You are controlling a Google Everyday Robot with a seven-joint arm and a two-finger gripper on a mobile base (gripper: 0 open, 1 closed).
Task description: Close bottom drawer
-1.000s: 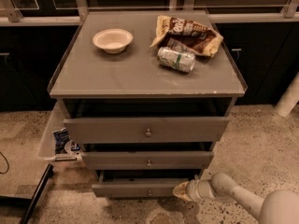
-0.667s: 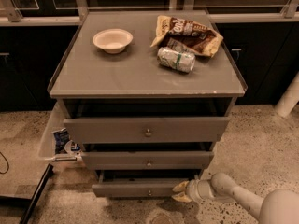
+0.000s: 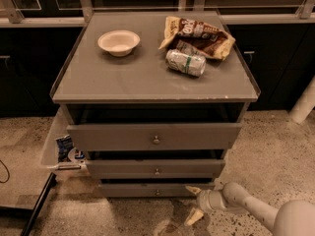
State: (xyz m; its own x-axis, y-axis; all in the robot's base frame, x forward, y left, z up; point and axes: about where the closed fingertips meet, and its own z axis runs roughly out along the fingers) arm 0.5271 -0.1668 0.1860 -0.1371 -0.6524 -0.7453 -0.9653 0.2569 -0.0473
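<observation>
1. A clear side bin (image 3: 49,149) hangs at the cabinet's 9 o'clock with packets inside.
2. On the cabinet top (image 3: 123,85), a white bowl (image 3: 118,42) sits at 11 o'clock. A can (image 3: 185,62) lies on its side beside a chip bag (image 3: 197,33) at 1 o'clock.
3. The bottom drawer (image 3: 133,190), lowest of three, stands out less than the two above.
4. The gripper (image 3: 193,204) is at 4 o'clock from that drawer's knob (image 3: 157,192), fingers spread apart. The upper one is against the panel's right part; contact cannot be told.

No text could be read w/ certainty. Chip bag (image 3: 197,36) on tabletop (image 3: 123,80) had pale letters, too blurred; can (image 3: 185,63) label also not legible. Gripper (image 3: 193,204), jaws apart, was by bottom drawer (image 3: 142,190), right side.
</observation>
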